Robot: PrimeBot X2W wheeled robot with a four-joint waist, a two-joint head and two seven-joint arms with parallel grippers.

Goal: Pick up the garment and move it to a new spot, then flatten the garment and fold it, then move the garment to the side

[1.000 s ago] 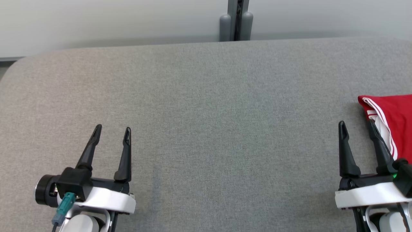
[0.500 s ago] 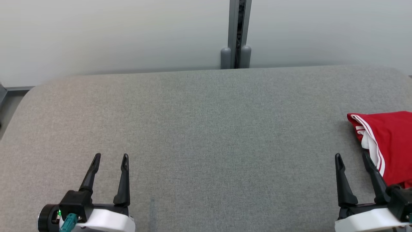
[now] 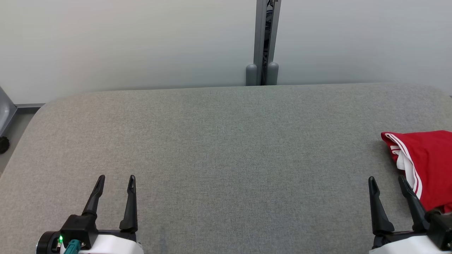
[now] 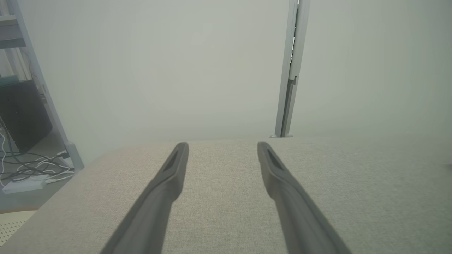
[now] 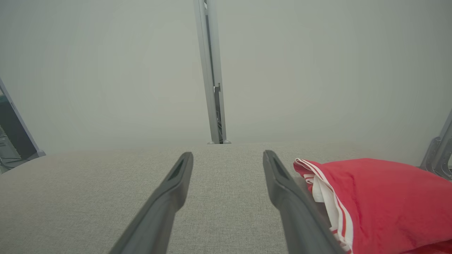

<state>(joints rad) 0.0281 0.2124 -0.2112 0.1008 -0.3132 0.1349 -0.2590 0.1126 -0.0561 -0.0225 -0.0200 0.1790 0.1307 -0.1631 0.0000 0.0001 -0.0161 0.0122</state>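
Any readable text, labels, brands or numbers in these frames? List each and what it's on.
No readable text.
Grey metal post: faint dark mark at its top edge, cut off, too blurred to read.
Red fabric garment with white stripes: no lettering visible.
Grey fabric-covered table: no print visible.

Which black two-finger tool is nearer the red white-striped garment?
The right tool: it stands beside the red garment, while the left tool is far across the grey fabric table.
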